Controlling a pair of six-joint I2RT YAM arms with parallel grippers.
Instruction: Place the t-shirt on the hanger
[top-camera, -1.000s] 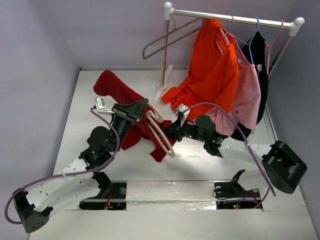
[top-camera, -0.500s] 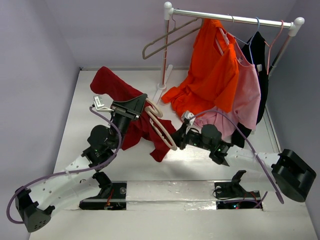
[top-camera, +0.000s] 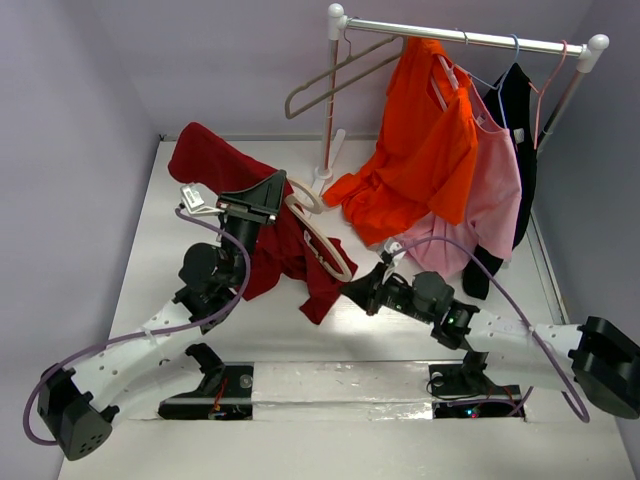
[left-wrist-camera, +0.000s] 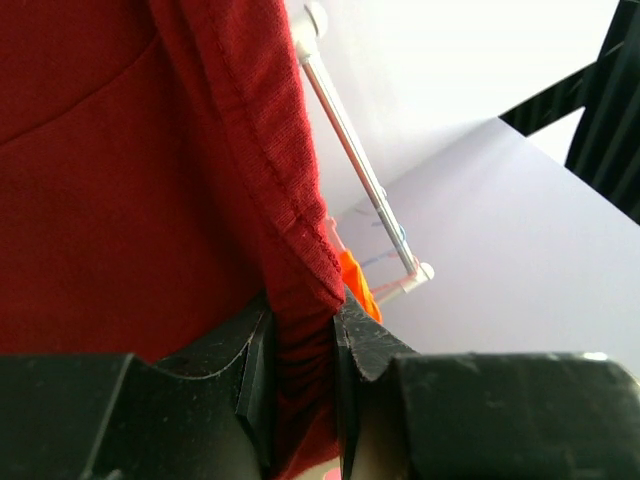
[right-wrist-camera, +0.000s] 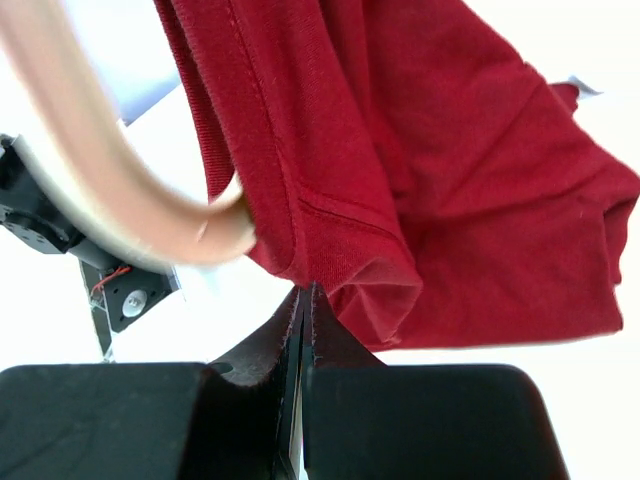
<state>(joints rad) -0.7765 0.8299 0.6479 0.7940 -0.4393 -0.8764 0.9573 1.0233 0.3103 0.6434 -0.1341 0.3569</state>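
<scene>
Where the t-shirt (top-camera: 283, 257) hangs, the table (top-camera: 153, 250) is white — walls (top-camera: 70, 150) lilac.

Silver metal clothes rail (top-camera: 470, 38) on white posts stands at the back right of the white table (top-camera: 150, 260). Hanging on it, left to right: thin grey-tan hanger (top-camera: 335, 80), tilted; bright orange shirt (top-camera: 425, 150); pink garment (top-camera: 495, 195). A black garment (top-camera: 518, 100) sits partly behind the pink one.

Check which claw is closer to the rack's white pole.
Left. The left claw, gripping the red shirt, is just left of the pole; the right claw, shut, sits nearer the arm bases, by the hanger.
</scene>
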